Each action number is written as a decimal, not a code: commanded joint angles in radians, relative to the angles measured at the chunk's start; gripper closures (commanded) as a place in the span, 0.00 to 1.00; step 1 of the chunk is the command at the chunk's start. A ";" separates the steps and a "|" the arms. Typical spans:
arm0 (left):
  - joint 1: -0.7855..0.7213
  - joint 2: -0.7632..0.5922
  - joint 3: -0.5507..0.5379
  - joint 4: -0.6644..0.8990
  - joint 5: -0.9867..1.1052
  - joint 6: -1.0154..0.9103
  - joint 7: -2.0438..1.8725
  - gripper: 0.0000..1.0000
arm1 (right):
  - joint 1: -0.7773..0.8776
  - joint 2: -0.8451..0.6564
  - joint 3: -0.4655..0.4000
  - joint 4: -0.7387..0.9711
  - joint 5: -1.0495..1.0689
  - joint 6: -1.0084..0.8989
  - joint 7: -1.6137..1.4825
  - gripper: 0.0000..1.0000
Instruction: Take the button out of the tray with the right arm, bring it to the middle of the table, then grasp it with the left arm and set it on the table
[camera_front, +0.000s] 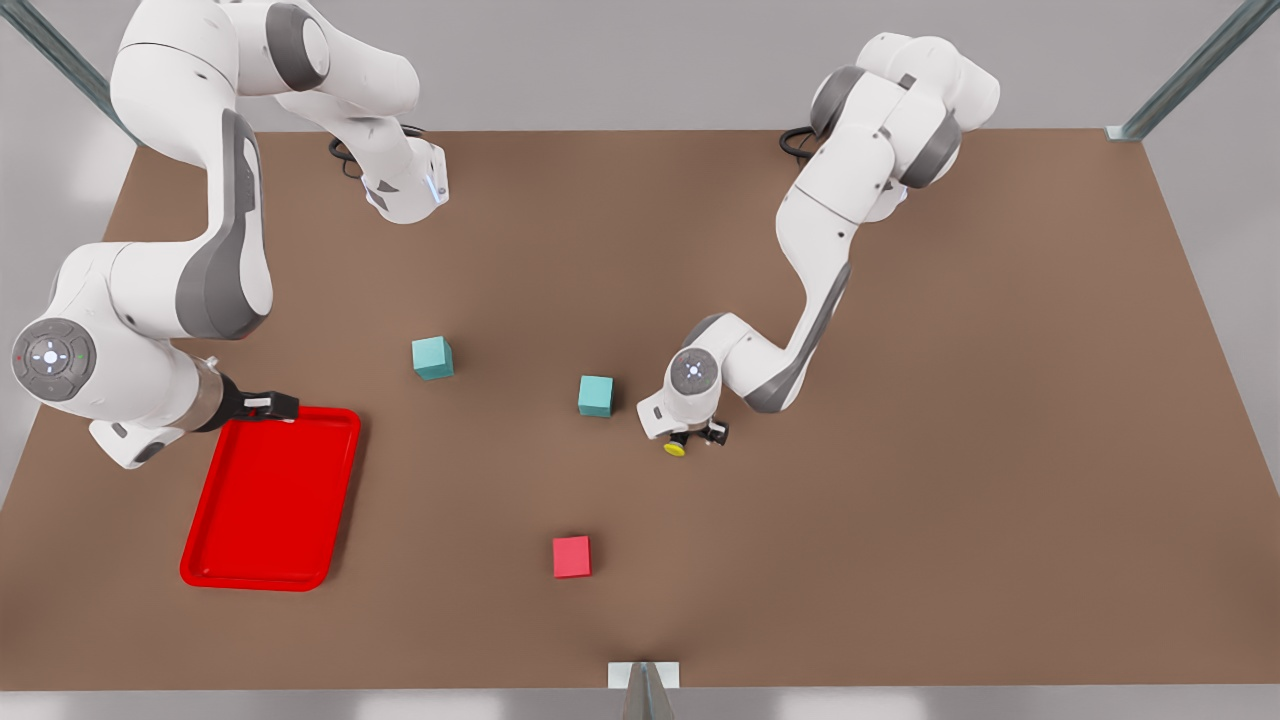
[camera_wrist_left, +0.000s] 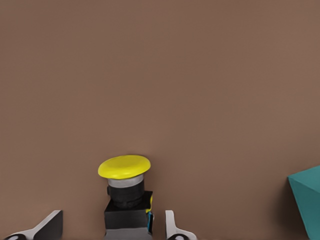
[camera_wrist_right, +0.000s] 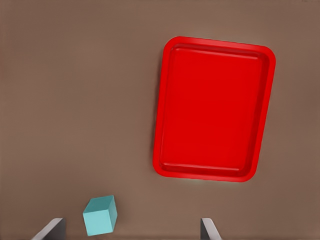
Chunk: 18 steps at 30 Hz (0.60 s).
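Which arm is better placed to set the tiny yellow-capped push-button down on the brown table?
The left. The left gripper has the yellow-capped black button between its fingers near the table's middle. The right gripper hangs open by the red tray.

Yellow-capped black button (camera_wrist_left: 127, 197) — bright red tray (camera_front: 270, 500), two teal cubes (camera_front: 432, 358), brown table (camera_front: 900, 500)
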 joint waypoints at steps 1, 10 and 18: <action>-0.001 0.001 0.000 0.000 0.002 0.023 -0.015 0.01 | 0.000 0.000 0.000 0.000 0.000 0.000 -0.022 0.00; 0.002 0.003 0.000 0.003 -0.004 0.021 -0.045 0.63 | 0.002 -0.001 0.000 0.000 0.000 -0.006 -0.025 0.00; 0.108 -0.040 0.003 0.056 0.002 -0.126 -0.050 0.62 | -0.009 0.003 0.000 0.002 0.008 -0.004 -0.033 0.00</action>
